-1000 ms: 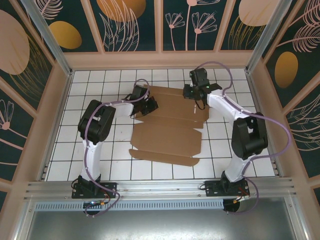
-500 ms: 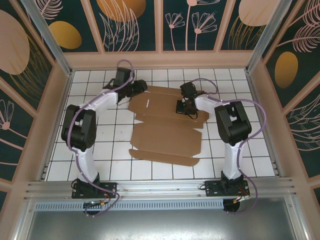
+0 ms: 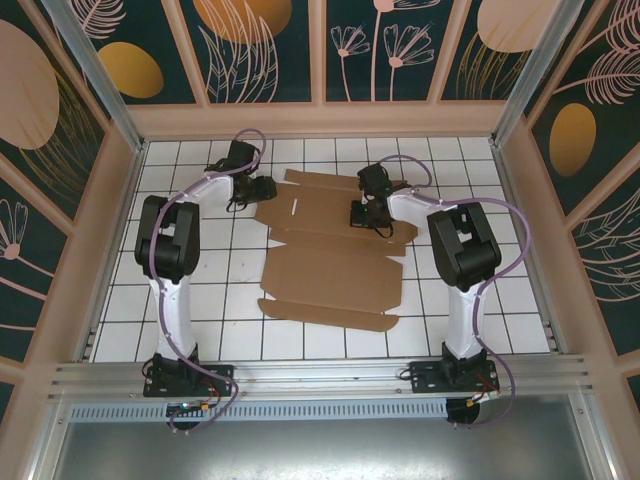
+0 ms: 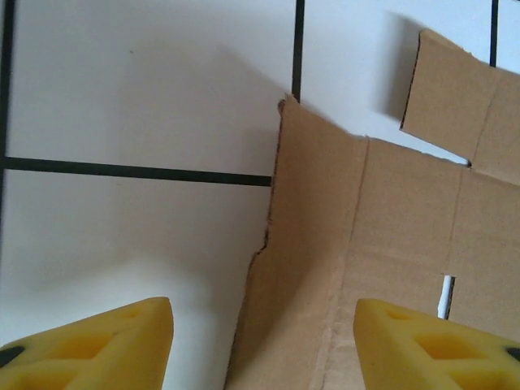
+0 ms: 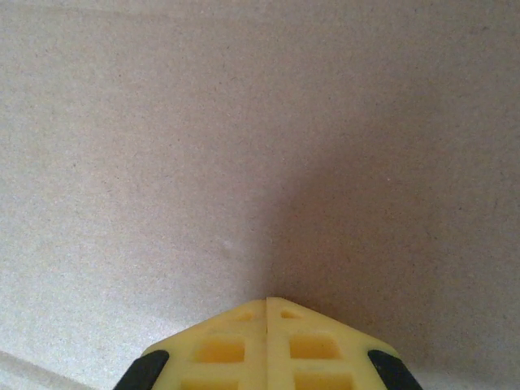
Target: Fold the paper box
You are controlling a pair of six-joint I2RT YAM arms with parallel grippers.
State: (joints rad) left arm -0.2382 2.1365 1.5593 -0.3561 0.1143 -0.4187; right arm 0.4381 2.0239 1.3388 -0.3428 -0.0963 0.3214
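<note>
While looking down from overhead, logged large plain brown die-cut cardboard paper box (image 3: 335, 262) lying unfolded and flat on white tiled tabletop with black grid lines (image 3: 200, 300), from centre toward far side, flaps spread, long narrow flap nearest the arm bases. Located left gripper (image 3: 258, 190) just beside sheet's far-left corner, over bare tile. By left wrist camera: left gripper (image 4: 264, 313) spread wide, yellow fingers (image 4: 114, 337) straddling ragged left edge of paper box (image 4: 382, 227), gripping nothing. Located right gripper (image 3: 368, 212) over sheet's far-right panel. By right wrist camera: right gripper (image 5: 266, 302) pinched fully together, empty, tips pointed at plain surface of paper box (image 5: 244, 122); contact with it not determinable.
</note>
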